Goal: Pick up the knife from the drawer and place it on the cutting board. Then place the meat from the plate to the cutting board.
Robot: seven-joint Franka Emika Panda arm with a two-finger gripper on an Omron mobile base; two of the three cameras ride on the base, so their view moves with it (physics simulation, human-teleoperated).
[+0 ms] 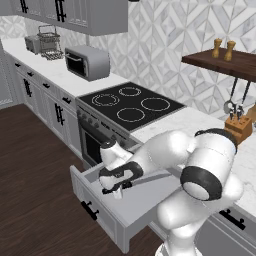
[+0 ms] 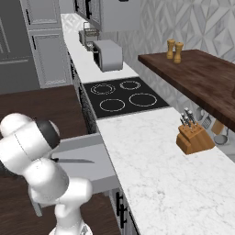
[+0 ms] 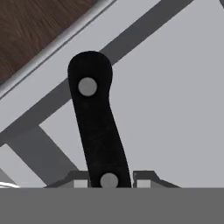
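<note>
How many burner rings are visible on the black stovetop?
4. On the stovetop, seen from the left base view: one far, one left, one right, one near. None appears hidden.

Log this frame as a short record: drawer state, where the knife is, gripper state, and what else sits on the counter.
drawer: wide light-grey drawer pulled open below the counter
knife: slim black-handled knife lying flat on the drawer floor, silver blade showing
gripper: gripper lowered into the drawer, fingers closed on the handle from both sides
lifted: not yet
counter: wooden knife block on the white marble; black cooktop beyond
</note>
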